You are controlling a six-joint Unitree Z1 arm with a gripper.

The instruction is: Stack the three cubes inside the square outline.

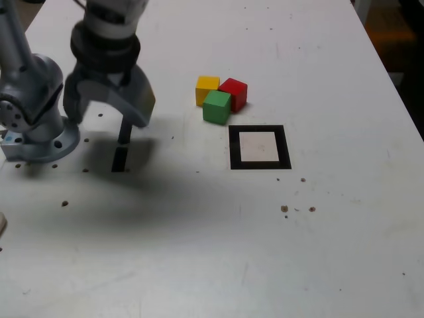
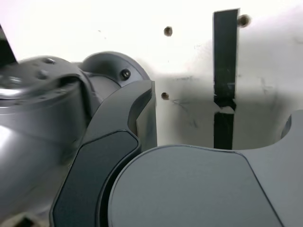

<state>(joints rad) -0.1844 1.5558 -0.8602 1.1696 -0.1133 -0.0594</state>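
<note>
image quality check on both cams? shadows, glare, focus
Exterior view: even light, sharp cubes and outline; the gripper casts a broad soft shadow on the table below it. Wrist view: table upper part blown out white, near gripper body soft, tape strip fairly sharp.

Exterior view: high, off the arm, looking down across the table (image 1: 218, 252); takes in arm base (image 1: 40, 142), gripper (image 1: 106, 109), cubes (image 1: 220, 97), outline (image 1: 259, 147).
Wrist view: very close, facing down past gripper (image 2: 213, 137) onto tabletop (image 2: 118, 28).
Shared: tape strip (image 1: 121, 149) (image 2: 224, 71), arm base (image 2: 42, 118).
</note>
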